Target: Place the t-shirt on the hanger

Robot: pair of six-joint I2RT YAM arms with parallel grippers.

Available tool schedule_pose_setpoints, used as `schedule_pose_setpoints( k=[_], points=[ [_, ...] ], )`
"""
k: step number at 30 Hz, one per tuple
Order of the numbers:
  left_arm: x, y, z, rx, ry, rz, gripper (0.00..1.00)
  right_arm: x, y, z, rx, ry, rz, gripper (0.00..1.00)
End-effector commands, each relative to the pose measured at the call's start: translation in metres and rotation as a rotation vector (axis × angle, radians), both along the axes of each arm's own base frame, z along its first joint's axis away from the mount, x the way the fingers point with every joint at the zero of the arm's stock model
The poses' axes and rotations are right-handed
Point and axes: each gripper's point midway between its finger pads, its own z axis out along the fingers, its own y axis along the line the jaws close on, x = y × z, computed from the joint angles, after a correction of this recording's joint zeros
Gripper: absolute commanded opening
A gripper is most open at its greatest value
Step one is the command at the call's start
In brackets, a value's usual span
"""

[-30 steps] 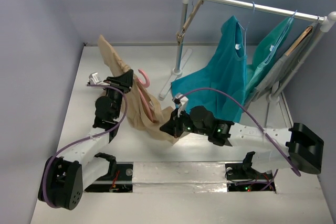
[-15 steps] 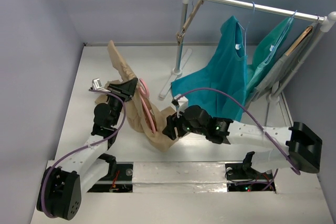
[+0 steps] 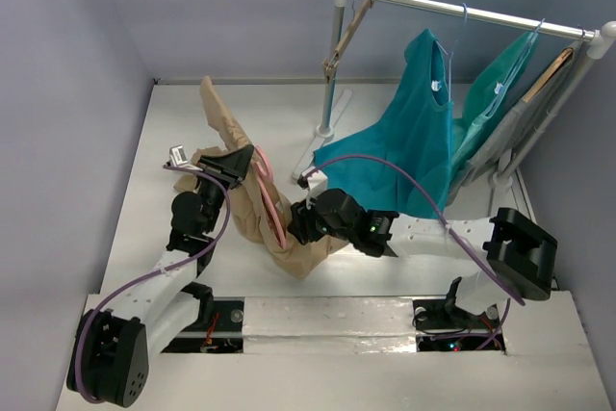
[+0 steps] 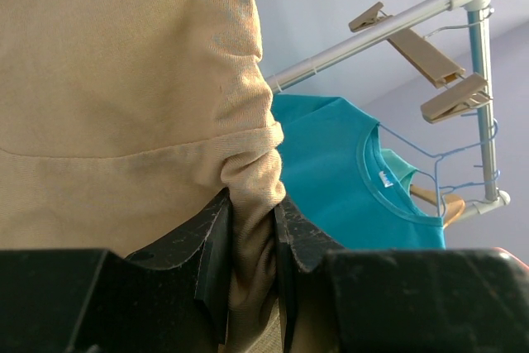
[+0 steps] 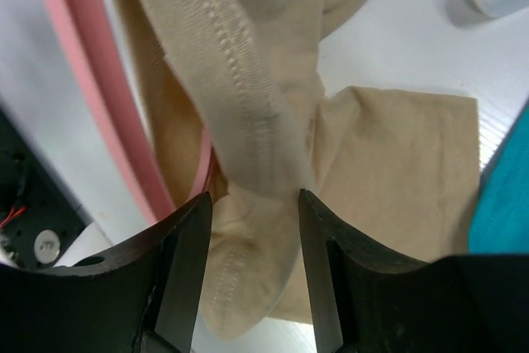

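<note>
Grey-blue walls [image 3: 96,45] enclose a white bench [image 3: 289,113] where the left gripper [image 3: 236,163] pinches and the part-open right gripper [image 3: 296,226] straddles a tan soft-fabric t-shirt [image 3: 289,245] lying against a pink plastic hanger [image 5: 85,51].

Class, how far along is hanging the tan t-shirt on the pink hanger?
Roughly midway. Done: the t-shirt is held up, bunched in the shut left gripper. In hand: the right gripper straddles its hem beside the pink hanger, not yet gripping it. Left: the shirt is crumpled, not spread over the hanger's shoulders.
</note>
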Motion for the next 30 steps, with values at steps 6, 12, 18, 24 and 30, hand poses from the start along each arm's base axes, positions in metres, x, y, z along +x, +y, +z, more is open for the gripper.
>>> schedule_pose_setpoints(
  k=[6, 12, 18, 24, 30],
  points=[
    [-0.012, 0.001, 0.028, -0.044, -0.106, -0.019, 0.0, 0.026, 0.025, 0.031, 0.101, -0.074, -0.063, 0.51],
    [-0.014, 0.004, 0.03, -0.037, -0.115, -0.004, 0.0, 0.022, 0.034, 0.017, 0.097, -0.022, -0.049, 0.52],
    [-0.012, 0.009, 0.031, -0.026, -0.115, 0.029, 0.0, 0.024, 0.02, 0.016, 0.081, -0.027, -0.095, 0.01],
    [-0.002, 0.022, 0.045, -0.018, -0.147, 0.12, 0.0, -0.001, 0.001, 0.026, 0.068, 0.016, -0.02, 0.0],
    [0.006, 0.027, 0.056, -0.016, -0.168, 0.161, 0.0, -0.019, -0.014, 0.059, 0.091, -0.005, 0.036, 0.0]
  ],
)
